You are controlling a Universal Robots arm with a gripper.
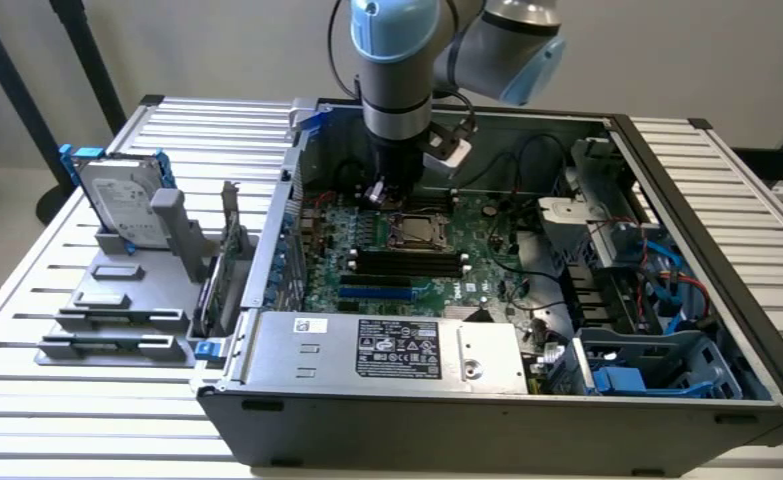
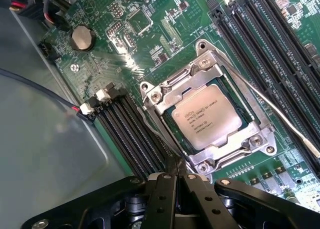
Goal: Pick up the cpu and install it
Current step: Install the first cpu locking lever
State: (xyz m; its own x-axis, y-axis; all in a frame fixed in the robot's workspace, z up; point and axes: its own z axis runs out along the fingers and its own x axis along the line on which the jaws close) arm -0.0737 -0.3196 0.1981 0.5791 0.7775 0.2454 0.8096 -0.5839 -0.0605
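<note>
Cpu (image 2: pixel 206 117) sits flat inside the metal socket frame (image 2: pixel 167 96) on the mobo. From my end the gripper (image 2: pixel 174 171) hangs just beside that frame, fingers (image 2: pixel 160 194) pressed together, holding nothing afaict.

High exterior overview, wrist close over motherboard (image 2: pixel 100 69)

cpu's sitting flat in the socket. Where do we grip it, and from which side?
Probably by two opposite edges of the silver lid of the cpu, coming straight down from above: it lies flat with the socket frame around it, so a sideways approach looks blocked.
</note>
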